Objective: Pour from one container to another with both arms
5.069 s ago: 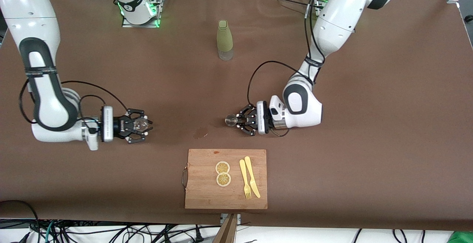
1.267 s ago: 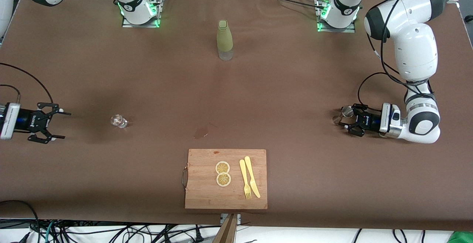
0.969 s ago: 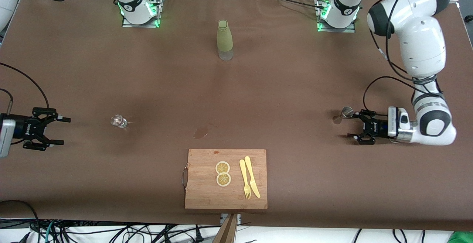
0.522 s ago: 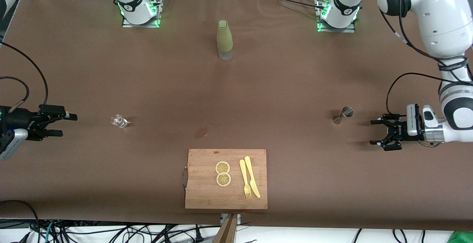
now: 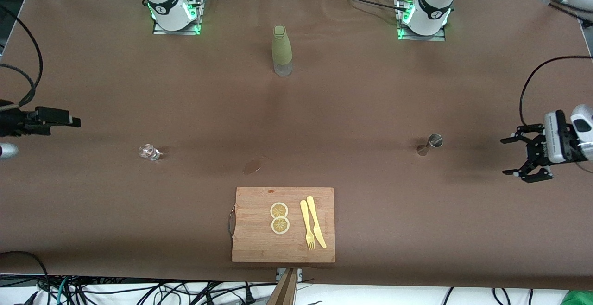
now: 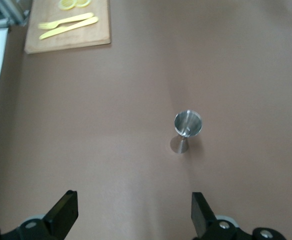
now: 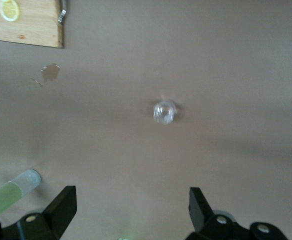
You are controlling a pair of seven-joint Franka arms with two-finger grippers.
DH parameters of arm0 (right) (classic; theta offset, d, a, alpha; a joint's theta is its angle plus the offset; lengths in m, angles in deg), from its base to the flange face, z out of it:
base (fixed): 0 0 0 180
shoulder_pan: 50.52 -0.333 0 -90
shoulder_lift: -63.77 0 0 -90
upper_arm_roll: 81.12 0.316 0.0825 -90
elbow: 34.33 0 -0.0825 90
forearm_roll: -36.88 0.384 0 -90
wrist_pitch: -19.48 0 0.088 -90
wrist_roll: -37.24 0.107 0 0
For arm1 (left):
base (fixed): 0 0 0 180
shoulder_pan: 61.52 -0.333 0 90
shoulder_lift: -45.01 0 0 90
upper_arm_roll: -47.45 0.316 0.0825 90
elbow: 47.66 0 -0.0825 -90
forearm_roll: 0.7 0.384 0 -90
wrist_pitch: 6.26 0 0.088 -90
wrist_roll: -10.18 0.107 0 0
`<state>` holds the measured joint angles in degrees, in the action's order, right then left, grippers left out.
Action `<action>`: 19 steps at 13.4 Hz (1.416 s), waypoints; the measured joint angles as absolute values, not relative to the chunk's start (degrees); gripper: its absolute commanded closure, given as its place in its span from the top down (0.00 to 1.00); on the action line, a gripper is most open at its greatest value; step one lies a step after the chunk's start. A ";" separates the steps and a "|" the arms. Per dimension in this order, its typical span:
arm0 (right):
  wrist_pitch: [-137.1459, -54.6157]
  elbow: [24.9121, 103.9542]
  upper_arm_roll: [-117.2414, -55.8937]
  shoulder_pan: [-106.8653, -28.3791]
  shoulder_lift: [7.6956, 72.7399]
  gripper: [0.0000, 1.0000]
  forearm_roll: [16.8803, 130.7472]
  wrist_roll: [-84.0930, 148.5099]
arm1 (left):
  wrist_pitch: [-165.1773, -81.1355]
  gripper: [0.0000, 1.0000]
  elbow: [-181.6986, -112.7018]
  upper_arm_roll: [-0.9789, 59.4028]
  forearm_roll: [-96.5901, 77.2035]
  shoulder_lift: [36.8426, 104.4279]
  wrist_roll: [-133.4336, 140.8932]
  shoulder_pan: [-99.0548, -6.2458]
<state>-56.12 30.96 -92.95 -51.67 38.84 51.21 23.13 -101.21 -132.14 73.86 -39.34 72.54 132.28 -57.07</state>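
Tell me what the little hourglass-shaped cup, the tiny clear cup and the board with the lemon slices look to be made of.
The small hourglass-shaped silvery jigger looks like polished metal: grey sheen and a bright reflective bowl in the left wrist view. The tiny clear cup looks like glass: see-through with sparkling highlights, though clear plastic cannot be ruled out. The rectangular tan cutting board looks like wood, possibly bamboo: matte, with visible grain.

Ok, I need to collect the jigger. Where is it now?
The jigger stands alone on the table toward the left arm's end, with the open left gripper clear of it.
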 measured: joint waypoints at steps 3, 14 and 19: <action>-51.35 34.38 -92.50 -51.69 43.49 1.00 45.32 28.03 | -101.17 1.00 -133.89 73.61 -32.77 65.71 116.96 -55.50; -48.95 37.69 -88.06 -51.65 49.84 1.00 38.24 35.13 | -92.84 1.00 -137.48 68.74 -8.76 45.92 40.98 -46.52; -52.64 37.70 -88.70 -51.08 52.18 1.00 35.72 35.16 | -90.81 1.00 -137.77 66.13 -4.78 43.83 16.49 -45.13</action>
